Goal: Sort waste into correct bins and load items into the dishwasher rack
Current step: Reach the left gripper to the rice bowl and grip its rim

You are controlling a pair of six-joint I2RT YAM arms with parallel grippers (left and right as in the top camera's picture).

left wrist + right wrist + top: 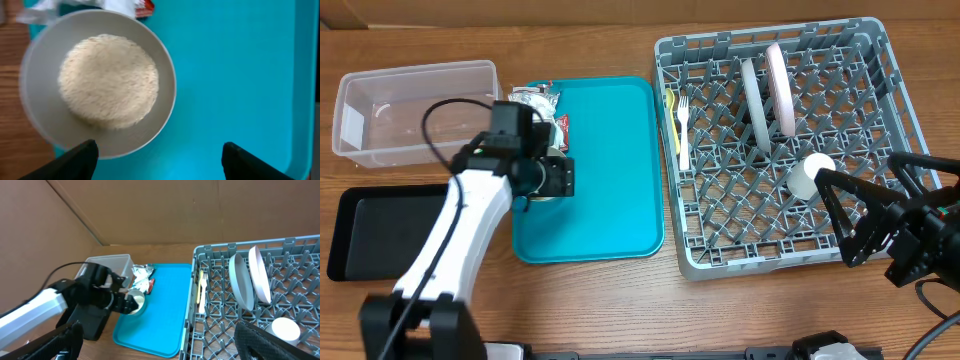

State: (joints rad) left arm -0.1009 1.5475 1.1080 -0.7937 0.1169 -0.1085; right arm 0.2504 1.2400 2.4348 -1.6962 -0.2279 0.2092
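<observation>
Target is the bowl [37,102] with the rice [107,80] heaped in it. It's at 9 o'clock on the teal tray [610,160], straddling the tray's left lip, directly under my left wrist. Handling call: the shell is stiff and smooth, probably slick. It looks light by itself, but the rice is loose and mounded, so any tilt dumps it. I'd pinch the rim on its near side, 6 o'clock in the wrist view, one finger inside and one outside, and carry it level.

The left fingers [159,150] are spread wide with the bowl's near rim and bare tray between them. The left tip sits just beside the bowl's near rim; can't tell if it's touching. Not a grip yet.

The right fingers [835,220] are fully apart and empty, over the near-right part of the rack [760,263], 4 o'clock on the overhead. The cup [810,172] lies among the pegs far below the fingertips; no contact.

Further out, on the bench [620,300]: black tray [370,235] at 8 o'clock of the bowl, foil wrapper [533,99] against the bowl's far rim at 12, clear tub [415,72] at 10. In the rack, fork [684,130] and spoon [671,115] lie along the left wall, and two plates [756,95] stand on edge in the far rows.
</observation>
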